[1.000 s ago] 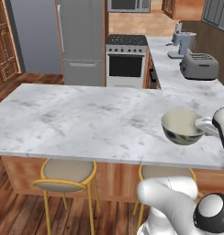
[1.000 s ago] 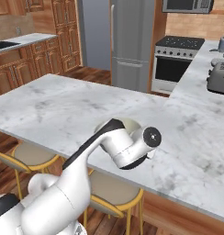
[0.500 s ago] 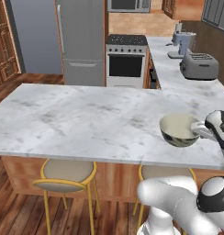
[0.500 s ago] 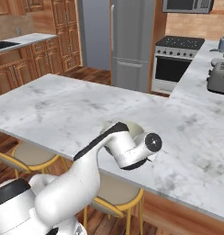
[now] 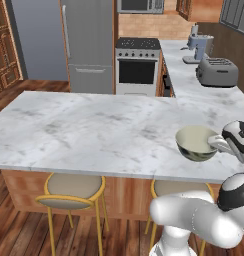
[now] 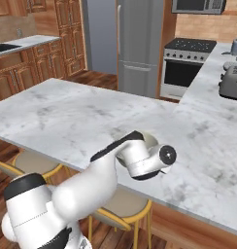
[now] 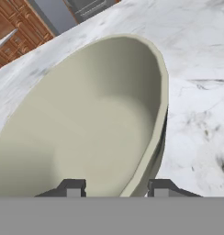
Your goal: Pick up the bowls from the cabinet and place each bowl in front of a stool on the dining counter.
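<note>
1. The white arm [image 6: 86, 187] bends up from the base and reaches forward over the marble surface [image 5: 89, 135]
2. The end effector [image 7: 116, 186] grips the rim of the cream bowl [image 5: 195, 142], one fingertip [image 7: 71, 187] inside, one outside
3. The bowl sits at 3 o'clock near the surface's front edge, above a stool [image 5: 176, 189]; another stool [image 5: 74, 187] stands at 7 o'clock
</note>
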Motion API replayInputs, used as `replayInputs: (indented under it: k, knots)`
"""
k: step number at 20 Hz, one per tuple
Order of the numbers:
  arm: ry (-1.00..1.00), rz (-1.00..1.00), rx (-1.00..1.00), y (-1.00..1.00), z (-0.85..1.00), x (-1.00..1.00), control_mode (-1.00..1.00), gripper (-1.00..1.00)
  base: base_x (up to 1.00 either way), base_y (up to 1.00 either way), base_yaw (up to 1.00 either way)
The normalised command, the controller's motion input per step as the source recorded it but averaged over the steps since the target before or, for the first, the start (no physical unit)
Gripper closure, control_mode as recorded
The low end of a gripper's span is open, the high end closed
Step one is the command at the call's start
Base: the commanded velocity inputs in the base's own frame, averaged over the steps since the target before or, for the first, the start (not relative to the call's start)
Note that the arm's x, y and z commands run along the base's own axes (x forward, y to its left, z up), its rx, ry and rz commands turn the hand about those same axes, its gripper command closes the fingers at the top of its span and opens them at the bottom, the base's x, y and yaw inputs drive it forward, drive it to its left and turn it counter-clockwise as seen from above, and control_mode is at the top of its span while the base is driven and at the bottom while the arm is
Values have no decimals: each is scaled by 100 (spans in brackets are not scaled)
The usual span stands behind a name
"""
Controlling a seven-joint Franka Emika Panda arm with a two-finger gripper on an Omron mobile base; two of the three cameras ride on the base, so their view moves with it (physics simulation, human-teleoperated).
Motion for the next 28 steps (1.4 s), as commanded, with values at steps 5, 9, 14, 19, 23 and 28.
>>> replayInputs:
  k: [5,9,14,19,23,28]
  knots:
    - [0,0,0,-9,-15,27,-100,100,0,0,0]
    - [0,0,0,0,-12,36,-100,100,0,0,0]
    - [0,0,0,0,-14,31,-100,100,0,0,0]
    - [0,0,0,0,-17,24,-100,100,0,0,0]
    - [0,0,0,0,-19,6,-100,100,0,0,0]
    - [0,0,0,0,-26,0,-100,100,0,0,0]
